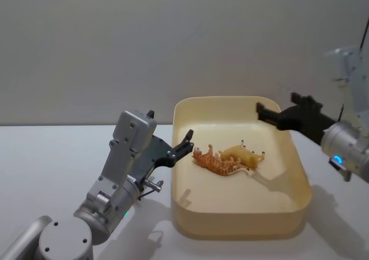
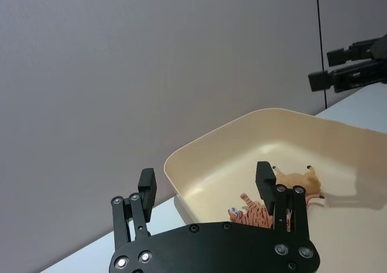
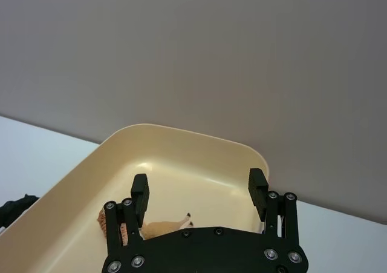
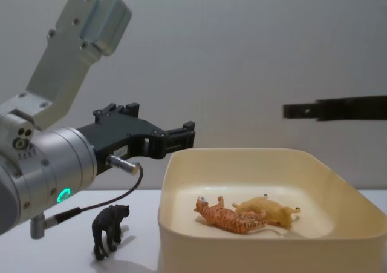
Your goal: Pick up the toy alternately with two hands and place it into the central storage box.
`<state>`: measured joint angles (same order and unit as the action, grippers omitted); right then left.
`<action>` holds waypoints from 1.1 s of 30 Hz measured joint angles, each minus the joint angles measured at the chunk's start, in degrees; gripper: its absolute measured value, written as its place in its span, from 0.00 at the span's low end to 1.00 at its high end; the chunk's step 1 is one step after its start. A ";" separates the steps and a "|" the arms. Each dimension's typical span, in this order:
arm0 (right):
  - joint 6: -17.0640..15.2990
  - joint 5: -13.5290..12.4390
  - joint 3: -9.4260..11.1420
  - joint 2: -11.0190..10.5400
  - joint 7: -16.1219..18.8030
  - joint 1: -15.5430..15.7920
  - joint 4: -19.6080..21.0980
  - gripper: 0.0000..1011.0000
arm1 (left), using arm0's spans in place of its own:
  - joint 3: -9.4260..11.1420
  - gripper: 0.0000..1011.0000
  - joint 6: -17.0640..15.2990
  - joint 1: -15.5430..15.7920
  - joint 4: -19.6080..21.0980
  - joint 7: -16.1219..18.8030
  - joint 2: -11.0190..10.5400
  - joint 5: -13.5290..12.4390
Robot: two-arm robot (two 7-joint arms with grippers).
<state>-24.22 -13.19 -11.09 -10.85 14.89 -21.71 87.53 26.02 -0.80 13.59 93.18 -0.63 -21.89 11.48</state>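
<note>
Both gape wide and empty: the left pincer (image 2: 205,179) by the cream-yellow plastic tub's (image 1: 242,231) left rim, the right pincer (image 3: 198,185) over its far right rim. The small black animal figure (image 4: 110,230) stands on the white worktop (image 1: 46,156) beside the tub; a hasty descent could topple it.

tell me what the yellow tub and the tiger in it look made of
The tub looks like smooth moulded plastic, faintly glossy: rounded rim, soft highlights. The tiger looks like painted plastic or rubber, going by its stiff legs and painted stripes; which of the two, I cannot tell.
</note>
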 joint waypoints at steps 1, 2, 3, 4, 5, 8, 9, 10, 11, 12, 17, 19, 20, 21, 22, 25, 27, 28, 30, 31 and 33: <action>0.08 -0.23 0.29 -0.25 -0.15 0.19 0.32 0.99 | 0.00 0.99 0.00 0.00 0.00 0.00 0.00 0.00; 0.20 -0.68 0.68 -0.62 -0.49 0.47 0.80 0.99 | 0.00 0.99 0.00 0.00 0.00 0.00 0.00 0.00; 0.28 -0.94 0.90 -0.81 -0.70 0.64 1.07 0.99 | 0.00 0.99 0.00 0.00 0.00 0.00 0.00 0.00; 0.35 -1.16 1.07 -0.98 -0.88 0.77 1.30 0.99 | 0.00 0.99 0.00 0.00 0.00 0.00 0.00 0.00; 0.41 -1.36 1.24 -1.14 -1.02 0.89 1.50 0.99 | 0.00 0.99 0.00 0.00 0.00 0.00 0.00 0.00; 0.62 -2.05 1.81 -1.67 -1.54 1.31 2.22 0.99 | 0.00 0.99 0.00 0.00 0.00 0.00 0.00 0.00; 0.68 -2.30 2.04 -1.87 -1.74 1.48 2.48 0.99 | 0.00 0.99 0.00 0.00 0.00 0.00 0.00 0.00; 0.72 -2.43 2.15 -1.97 -1.83 1.55 2.61 0.99 | 0.00 0.99 0.00 -0.01 0.00 0.00 0.00 0.00; 0.76 -2.55 2.27 -2.07 -1.93 1.63 2.76 0.99 | 0.00 0.99 0.00 -0.03 0.00 0.00 -0.01 0.00; 0.79 -2.64 2.36 -2.15 -2.00 1.70 2.85 0.99 | 0.00 0.99 0.00 -0.12 0.04 0.00 -0.05 0.00; 0.99 -3.25 2.90 -2.67 -2.46 2.10 3.54 0.99 | -0.11 0.99 -0.36 -1.10 1.26 0.53 -0.84 0.15; 1.03 -3.45 3.08 -2.84 -2.61 2.23 3.75 0.99 | -0.18 0.99 -0.58 -1.66 1.90 0.88 -1.23 0.34; 1.04 -3.49 3.13 -2.89 -2.65 2.27 3.80 0.99 | -0.26 0.99 -0.89 -2.18 2.47 1.33 -1.62 0.62; 1.05 -3.55 3.19 -2.92 -2.69 2.30 3.86 0.99 | -0.31 0.99 -1.04 -2.44 2.78 1.66 -1.85 0.78; 1.06 -3.60 3.22 -2.96 -2.70 2.33 3.91 0.99 | -0.36 0.99 -1.13 -2.71 3.10 1.84 -2.09 0.88; 1.13 -3.82 3.39 -3.12 -2.87 2.46 4.13 0.99 | -0.66 0.99 -1.68 -4.17 4.57 3.10 -3.23 1.80; 1.15 -3.87 3.46 -3.18 -2.92 2.50 4.19 0.99 | -0.96 0.99 -1.99 -5.25 5.58 4.02 -4.18 2.69; 1.16 -3.90 3.49 -3.21 -2.94 2.53 4.23 0.99 | -1.05 0.99 -2.04 -5.59 5.86 4.26 -4.46 3.00; 1.18 -3.98 3.55 -3.26 -3.02 2.59 4.32 0.99 | -1.39 0.99 -2.14 -6.55 6.67 4.84 -5.37 4.09; 1.19 -4.03 3.60 -3.30 -3.06 2.62 4.37 0.99 | -1.50 0.99 -2.14 -6.82 6.85 4.94 -5.61 4.44; 1.20 -4.07 3.64 -3.34 -3.09 2.63 4.39 0.99 | -1.82 0.99 -2.15 -7.57 7.28 5.04 -6.33 5.47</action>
<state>-23.02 -17.26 -7.45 -14.19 11.80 -19.08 91.93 24.20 -2.94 6.02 100.46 4.41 -28.22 16.95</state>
